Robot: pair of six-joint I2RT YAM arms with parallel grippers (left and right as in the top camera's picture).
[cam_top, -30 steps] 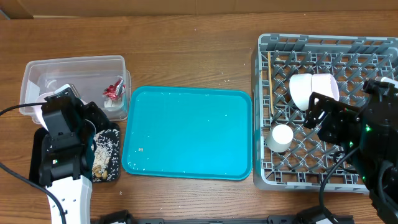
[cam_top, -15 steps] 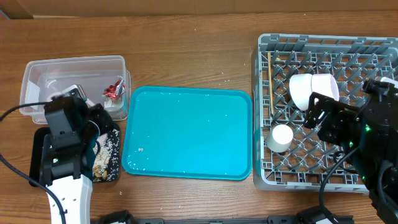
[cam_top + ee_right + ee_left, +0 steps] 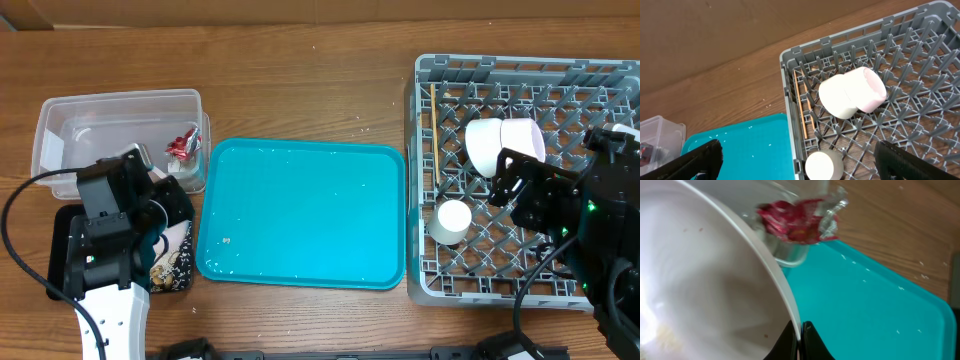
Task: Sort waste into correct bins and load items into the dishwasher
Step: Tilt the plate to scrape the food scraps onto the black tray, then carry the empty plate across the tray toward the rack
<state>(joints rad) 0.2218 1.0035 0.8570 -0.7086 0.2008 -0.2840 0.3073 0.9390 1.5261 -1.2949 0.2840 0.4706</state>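
My left gripper (image 3: 801, 341) is shut on the rim of the white plate (image 3: 700, 280), which fills the left of the left wrist view. In the overhead view the left arm (image 3: 120, 210) sits over the black tray (image 3: 60, 250), with beige rice bits (image 3: 176, 252) beside it. The red wrapper (image 3: 183, 146) lies in the clear tub (image 3: 110, 105) and also shows in the left wrist view (image 3: 797, 222). The grey rack (image 3: 520, 70) holds the white bowl (image 3: 485, 145), pink bowl (image 3: 527, 138), white cup (image 3: 452, 220) and chopsticks (image 3: 434, 135). My right gripper (image 3: 805, 162) is open above the cup (image 3: 824, 165). Carrot and tissue are not visible.
The teal serving tray (image 3: 300, 210) lies between the bins and the rack, with a few small crumbs on it. The wooden table (image 3: 300, 80) stretches behind it.
My left arm has shifted right and toward the front, still over the black tray, covering more of the rice. The right arm has not moved.
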